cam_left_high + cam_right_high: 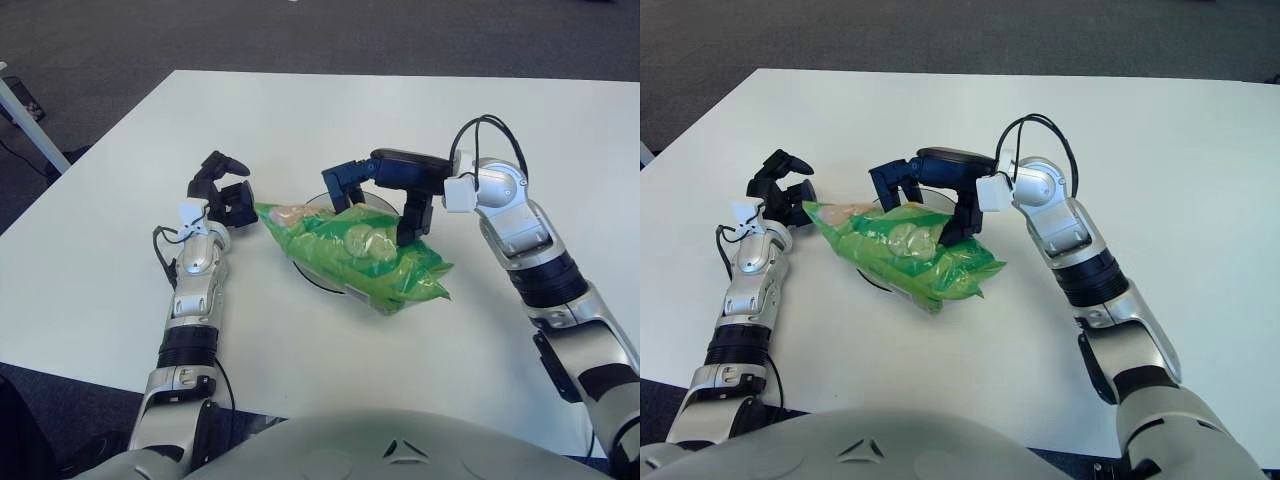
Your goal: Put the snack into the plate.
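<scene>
The green snack bag (375, 262) is held nearly flat just above the white, dark-rimmed plate (299, 268) at the table's middle, its right end sticking out past the rim above the table. My right hand (371, 214) reaches in from the right just above it, its dark fingers (407, 222) clamped on the bag's upper side. The left hand (223, 196) shows to the left of the plate, close to the bag's left tip, fingers loosely curled around nothing.
The white table (480, 120) stretches around the plate on all sides. Dark carpet lies beyond its far edge, and a white leg or post (28, 125) stands at the far left.
</scene>
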Motion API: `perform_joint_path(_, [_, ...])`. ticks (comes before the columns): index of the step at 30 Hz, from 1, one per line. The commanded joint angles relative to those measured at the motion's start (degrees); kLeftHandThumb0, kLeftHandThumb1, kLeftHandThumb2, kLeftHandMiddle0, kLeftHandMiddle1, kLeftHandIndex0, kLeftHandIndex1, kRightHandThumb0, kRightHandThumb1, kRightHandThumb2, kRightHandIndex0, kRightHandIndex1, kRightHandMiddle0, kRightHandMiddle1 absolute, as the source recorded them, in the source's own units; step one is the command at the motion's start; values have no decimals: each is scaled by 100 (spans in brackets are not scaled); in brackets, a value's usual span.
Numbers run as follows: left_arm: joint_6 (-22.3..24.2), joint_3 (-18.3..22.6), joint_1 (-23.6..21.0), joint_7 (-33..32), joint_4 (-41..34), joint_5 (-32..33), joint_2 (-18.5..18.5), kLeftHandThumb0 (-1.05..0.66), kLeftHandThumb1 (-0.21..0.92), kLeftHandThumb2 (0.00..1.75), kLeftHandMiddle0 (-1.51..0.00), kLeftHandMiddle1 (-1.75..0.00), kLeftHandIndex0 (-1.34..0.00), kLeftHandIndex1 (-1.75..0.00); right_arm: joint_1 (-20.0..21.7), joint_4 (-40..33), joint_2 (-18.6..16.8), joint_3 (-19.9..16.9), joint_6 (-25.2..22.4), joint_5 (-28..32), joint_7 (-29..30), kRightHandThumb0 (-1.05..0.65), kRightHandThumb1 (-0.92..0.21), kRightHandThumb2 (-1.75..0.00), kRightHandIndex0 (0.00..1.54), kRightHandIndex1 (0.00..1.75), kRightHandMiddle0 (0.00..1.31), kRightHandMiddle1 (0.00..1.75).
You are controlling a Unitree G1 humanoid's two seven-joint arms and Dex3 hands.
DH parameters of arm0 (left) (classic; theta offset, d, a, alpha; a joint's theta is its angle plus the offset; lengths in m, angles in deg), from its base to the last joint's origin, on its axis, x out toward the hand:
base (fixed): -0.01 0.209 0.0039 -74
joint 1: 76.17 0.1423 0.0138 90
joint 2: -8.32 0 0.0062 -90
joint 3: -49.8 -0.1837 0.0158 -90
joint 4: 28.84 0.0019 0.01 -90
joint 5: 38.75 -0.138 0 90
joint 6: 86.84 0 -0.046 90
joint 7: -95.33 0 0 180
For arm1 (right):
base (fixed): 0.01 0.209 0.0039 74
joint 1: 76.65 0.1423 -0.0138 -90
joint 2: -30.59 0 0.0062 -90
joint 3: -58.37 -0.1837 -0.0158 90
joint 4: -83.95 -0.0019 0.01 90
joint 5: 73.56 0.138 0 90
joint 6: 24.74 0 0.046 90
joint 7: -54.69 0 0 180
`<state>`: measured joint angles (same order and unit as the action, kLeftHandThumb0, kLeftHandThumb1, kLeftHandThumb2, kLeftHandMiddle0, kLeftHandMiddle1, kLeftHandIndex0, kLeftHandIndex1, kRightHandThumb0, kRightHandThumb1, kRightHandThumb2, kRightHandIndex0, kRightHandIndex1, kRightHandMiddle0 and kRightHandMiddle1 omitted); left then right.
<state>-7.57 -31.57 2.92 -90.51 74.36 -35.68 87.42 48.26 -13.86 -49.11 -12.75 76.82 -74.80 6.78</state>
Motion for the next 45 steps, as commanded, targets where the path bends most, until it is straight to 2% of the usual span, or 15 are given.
perform_joint_path(1, [90,-103,663,-185,269,-148,-305,-53,19,147,-129,-175,-72,-175,11,-204,51,11,-65,-69,-75,0,-8,-153,80,174,65,156])
perform_joint_path(7, [297,-138,742,-300,14,-238,-347,-54,17,149,-127,-175,-74,-175,-32,-260,106,25,3,-490,96,0,-19,-141,73,175,55,157])
perform_joint_path(9, [354,-144,768,-303,-60,-215,-355,-54,17,150,-127,-175,-74,-175,-61,-269,85,3,-17,-597,167,0,-26,-136,61,175,51,166])
perform_joint_path(11, [382,-145,776,-301,-91,-192,-362,-55,16,151,-127,-175,-75,-175,-97,-268,57,-22,-62,-657,224,0,-31,-132,53,175,48,171])
perform_joint_path(16, [286,-112,753,-230,-15,-91,-372,-55,15,152,-131,-175,-75,-175,-132,-311,40,-45,-392,-728,273,0,-38,-125,46,175,44,174])
perform_joint_path(21, [216,-98,748,-99,26,18,-354,-54,18,149,-133,-175,-73,-175,-42,-117,39,-36,-160,-766,322,0,-40,-122,44,175,42,174])
perform_joint_path(27, [189,-92,766,-5,29,104,-331,-52,21,144,-133,-175,-70,-175,-87,-155,26,-59,-108,-867,449,0,-41,-121,44,175,42,174])
perform_joint_path(45, [-165,-42,720,205,288,271,-342,-50,26,139,-134,-175,-66,-175,-55,176,-46,-224,426,-1432,1322,0,-44,-117,41,175,40,173])
